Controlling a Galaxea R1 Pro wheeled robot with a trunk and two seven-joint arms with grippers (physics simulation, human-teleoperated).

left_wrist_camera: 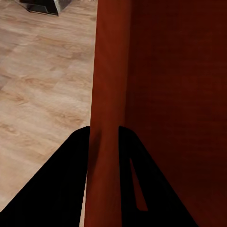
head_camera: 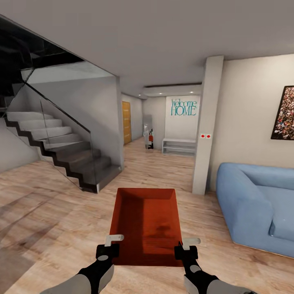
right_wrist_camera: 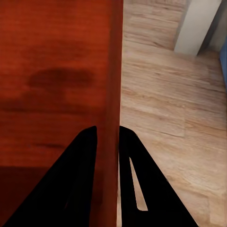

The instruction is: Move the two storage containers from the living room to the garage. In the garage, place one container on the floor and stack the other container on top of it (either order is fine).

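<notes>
1. Head view: one red-orange storage container (head_camera: 147, 226), rectangular and open-topped, was held out in front of the robot above the light wood plank floor (head_camera: 45, 212) of the living room, its long axis pointing away from the camera.
2. Left hand (head_camera: 109, 247): clamped on the container's left wall at the near corner. In the left wrist view the left hand (left_wrist_camera: 103, 142) had one dark finger (left_wrist_camera: 61, 184) outside the thin wall and the other inside, the storage container (left_wrist_camera: 175, 94) running ahead and the floor (left_wrist_camera: 42, 85) beside it.
3. Right hand (head_camera: 186, 249): clamped on the right wall at the near corner. In the right wrist view the right hand (right_wrist_camera: 108, 139) straddled the wall likewise, with the storage container (right_wrist_camera: 56, 71) interior showing a darker smudge, and the floor (right_wrist_camera: 165, 109) on the other side.
4. Blue sofa (head_camera: 257, 204): stood at the right of the room, well apart from the container.
5. White pillar (head_camera: 207, 122): stood between the sofa and the hallway, bearing two small red marks.
6. Staircase (head_camera: 61, 151): dark-edged steps with a glass balustrade, at the left.
7. Hallway: a "Welcome HOME" sign (head_camera: 183, 107) on the far wall, a white bench (head_camera: 179, 145) beneath it, a wooden door (head_camera: 126, 122) on the left side.
8. Framed picture (head_camera: 285, 113): hung on the cream wall above the sofa.
</notes>
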